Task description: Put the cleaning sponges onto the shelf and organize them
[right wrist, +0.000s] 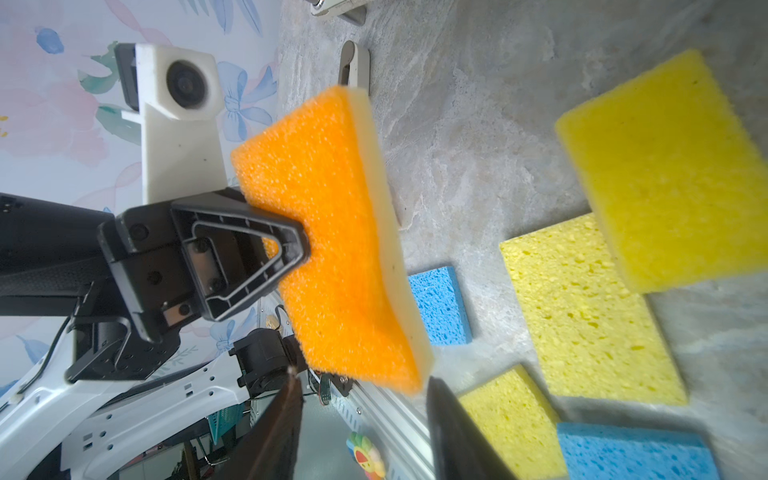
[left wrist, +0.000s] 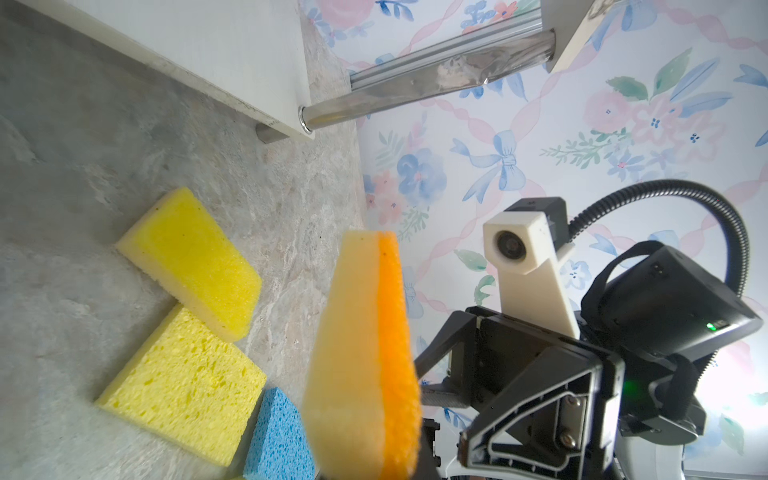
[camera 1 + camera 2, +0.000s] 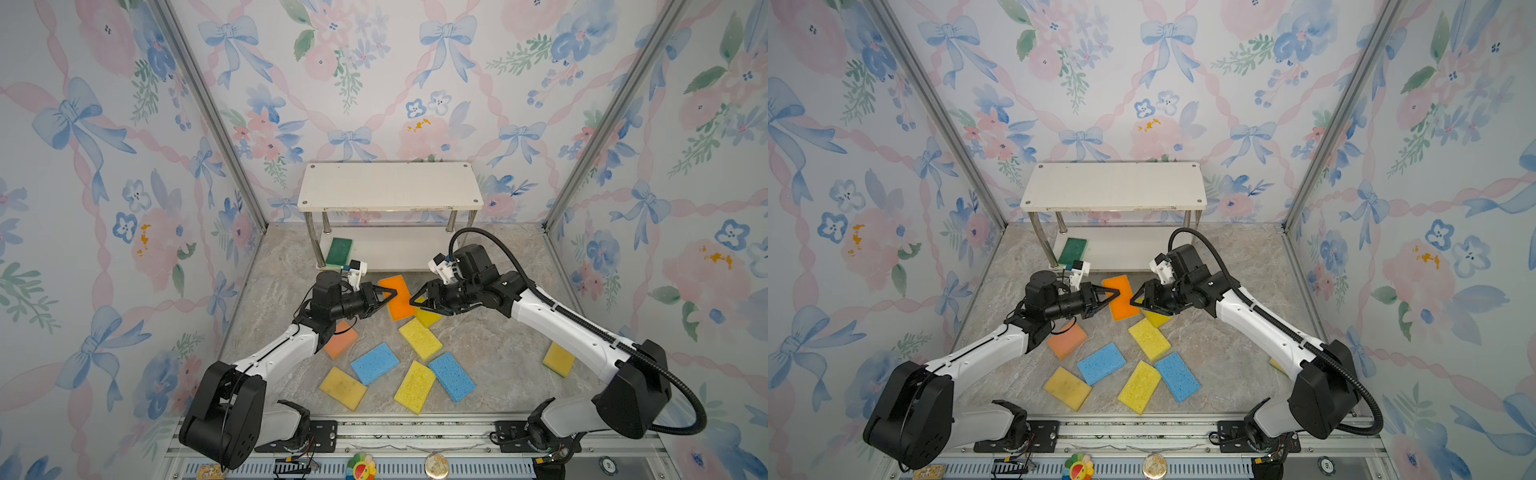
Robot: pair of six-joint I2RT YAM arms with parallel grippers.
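Sponge [image 3: 401,308]: orange, aloft over worktop's middle, before shelf [image 3: 390,187].
Left end effector [image 3: 390,294]: clamped on it.
Right end effector [image 3: 415,300]: apart (not gripping).
Advice: pull right clear; lay flat beside 1 green sponge [image 3: 338,250].

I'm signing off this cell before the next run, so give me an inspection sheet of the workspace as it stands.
Surface: marbled tabletop, no spills seen.
Job's things: shelf holds only the green sponge, on its lower board; orange sponge is held off the tabletop; five yellow sponges, two blue sponges and one peach sponge lie loose.
Clutter: flower toy and round token on the front rail.
End effectors: left end effector shut on the orange sponge; right end effector open at the sponge's other end.
Cables: black conduit arches over the right arm.
Surroundings: floral walls.
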